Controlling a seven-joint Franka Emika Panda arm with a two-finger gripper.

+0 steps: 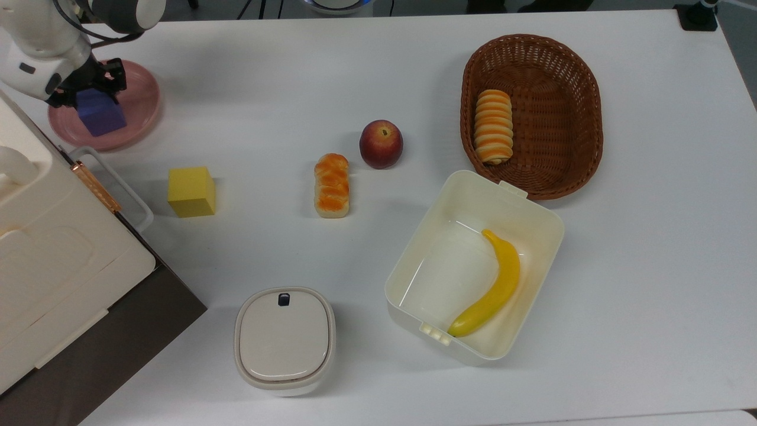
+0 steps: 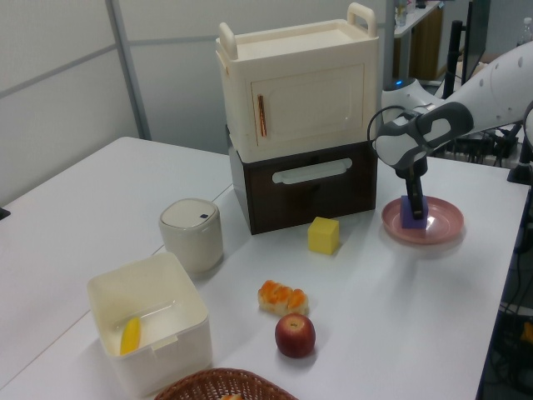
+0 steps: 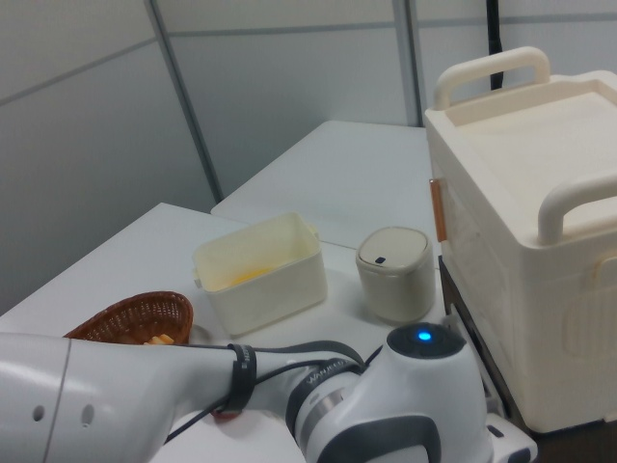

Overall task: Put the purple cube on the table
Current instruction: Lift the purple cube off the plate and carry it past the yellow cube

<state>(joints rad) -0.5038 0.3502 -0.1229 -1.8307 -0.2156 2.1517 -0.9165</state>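
Note:
The purple cube [image 1: 102, 116] [image 2: 410, 215] sits in the round pink plate [image 1: 142, 100] [image 2: 445, 225] at the top view's far left of the white table [image 1: 266, 77]. My gripper [image 1: 86, 92] [image 2: 414, 200] has come down over the cube from above, open, with one finger on each side of it. The gripper body covers the cube's back part in the top view. The cube still rests on the plate.
A cream and brown cabinet [image 1: 53, 248] [image 2: 300, 125] stands right beside the plate. A yellow cube [image 1: 191, 191], bread roll [image 1: 332, 184], apple [image 1: 381, 144], wicker basket [image 1: 585, 106], open box [image 1: 414, 260] with a banana and lidded container [image 1: 284, 339] lie further off.

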